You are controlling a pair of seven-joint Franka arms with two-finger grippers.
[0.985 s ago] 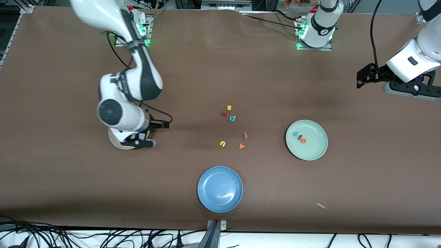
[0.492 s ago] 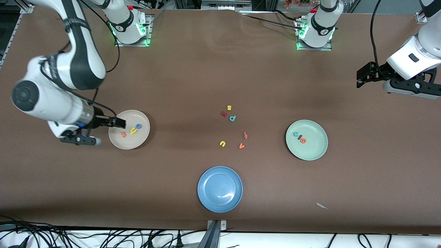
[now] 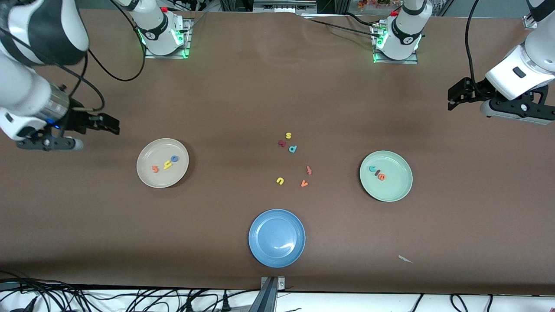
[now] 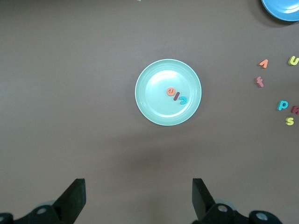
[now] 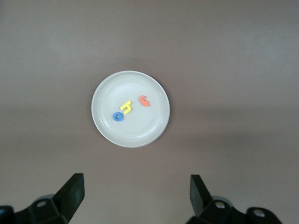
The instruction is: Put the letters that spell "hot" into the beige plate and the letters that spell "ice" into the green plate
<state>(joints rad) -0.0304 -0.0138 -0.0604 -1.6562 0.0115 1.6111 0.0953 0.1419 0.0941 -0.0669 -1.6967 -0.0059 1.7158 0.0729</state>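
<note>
The tiny foam "hot" letters [image 3: 164, 164] lie in the round beige plate [image 3: 149, 177], away from the empty, wide-open right gripper [image 3: 113, 125]. The tiny foam "ice" letters [image 3: 377, 172] lie in the round green plate [image 3: 392, 190], away from the empty, wide-open left gripper [image 3: 451, 99].

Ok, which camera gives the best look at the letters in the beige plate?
The right wrist view: it looks straight down on the beige plate, and the blue o, yellow h and orange t read clearly. The front view shows them tiny. The left wrist view misses that plate entirely.
</note>
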